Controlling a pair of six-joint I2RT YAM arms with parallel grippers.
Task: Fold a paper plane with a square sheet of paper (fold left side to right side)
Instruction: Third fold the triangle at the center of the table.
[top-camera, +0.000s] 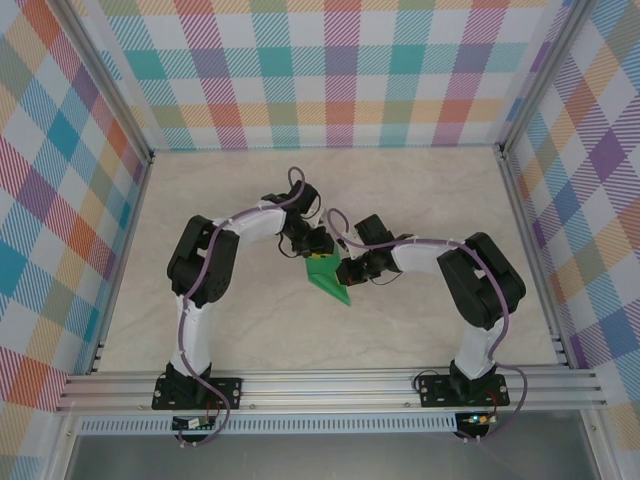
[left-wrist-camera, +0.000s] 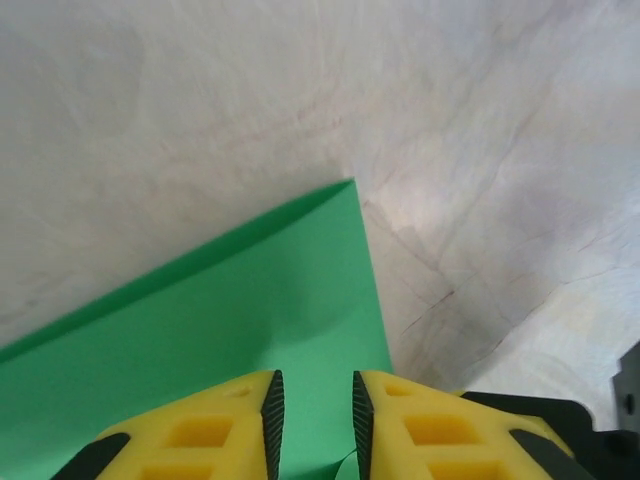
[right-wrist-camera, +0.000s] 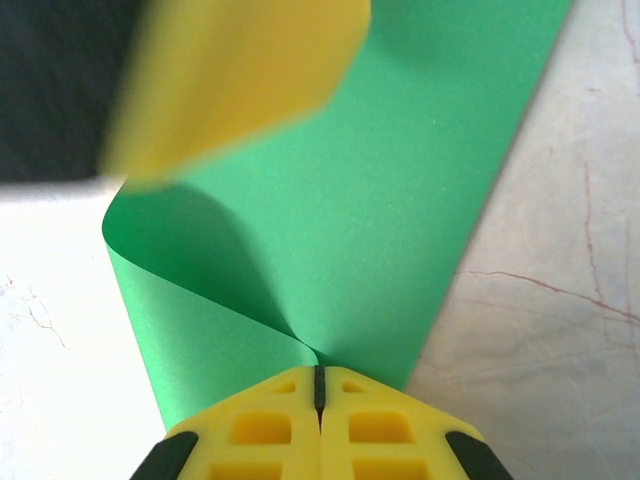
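Bright, even light casts a soft shadow on the green paper (right-wrist-camera: 400, 200); close foreground is blurred.

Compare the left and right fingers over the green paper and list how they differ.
On the left gripper the fingers stand apart with a gap; on the right gripper they are pressed together. Flat green paper shows through the left gripper's gap; the right gripper pinches the paper where it curls over. Both have yellow fingers with black pads, at the same sheet.

Top view looks down from high and behind; both wrist views sit close over the shared green paper (right-wrist-camera: 400, 200).
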